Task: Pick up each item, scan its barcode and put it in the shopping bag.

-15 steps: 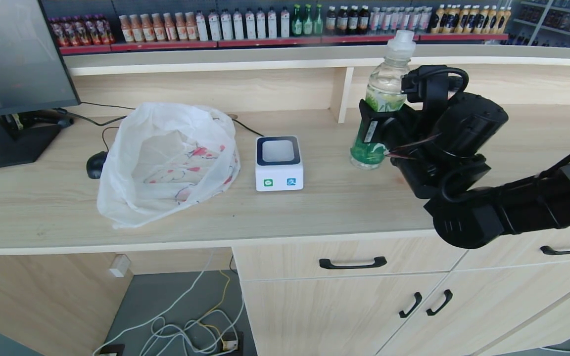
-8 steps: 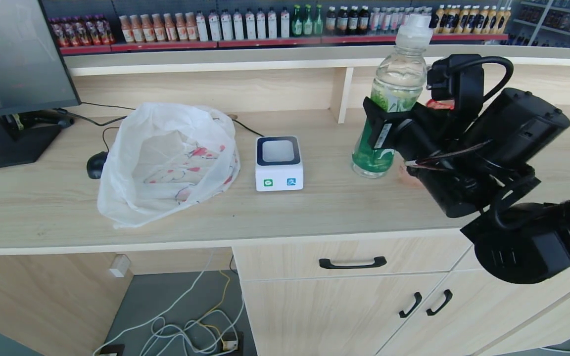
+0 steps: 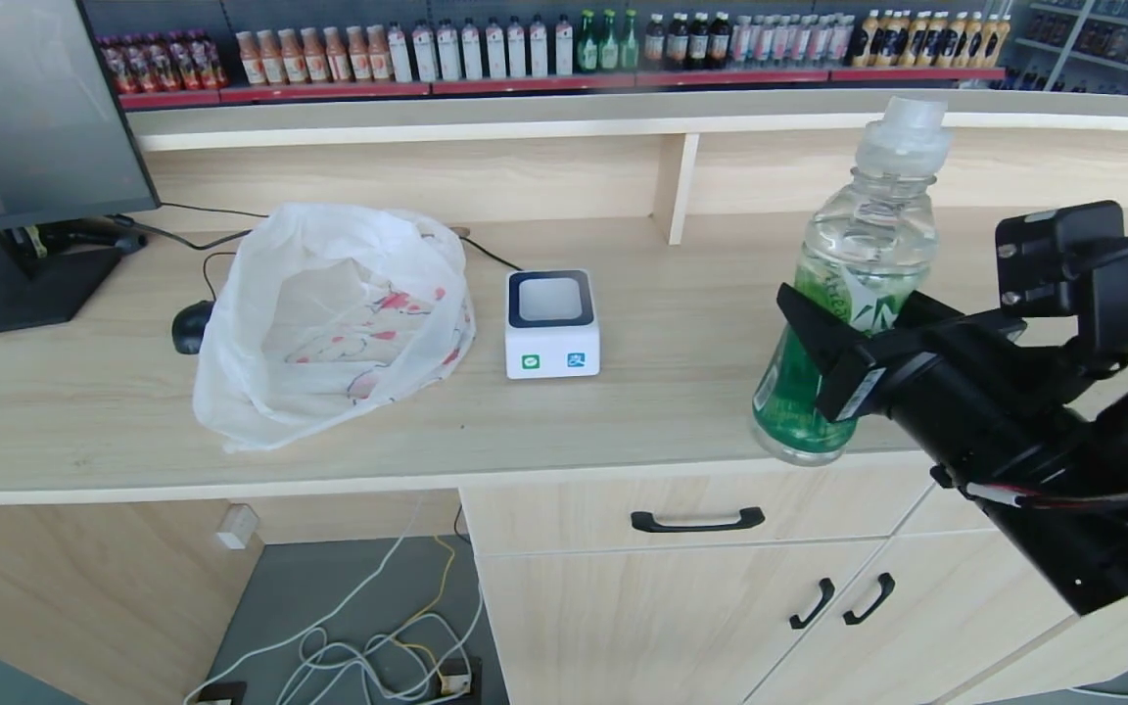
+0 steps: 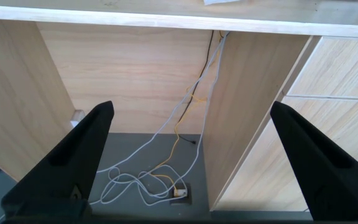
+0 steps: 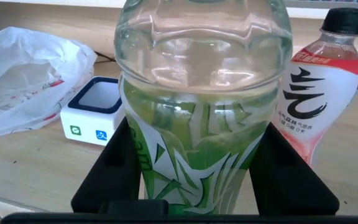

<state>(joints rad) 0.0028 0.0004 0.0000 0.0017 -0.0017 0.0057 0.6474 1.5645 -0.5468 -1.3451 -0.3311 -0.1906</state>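
Right gripper clamps bottle upright between its jaws | scanner at bottle's 9 o'clock | left gripper spread wide

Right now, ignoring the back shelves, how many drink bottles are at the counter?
2: a green-labelled bottle in the right gripper; a pink-labelled bottle standing on the counter. The arm may hide others.

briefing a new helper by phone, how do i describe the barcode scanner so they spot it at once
Find the long wooden counter. Right of the crumpled white shopping bag stands the scanner. It alone is boxy: a small white cube with a dark-framed top window.
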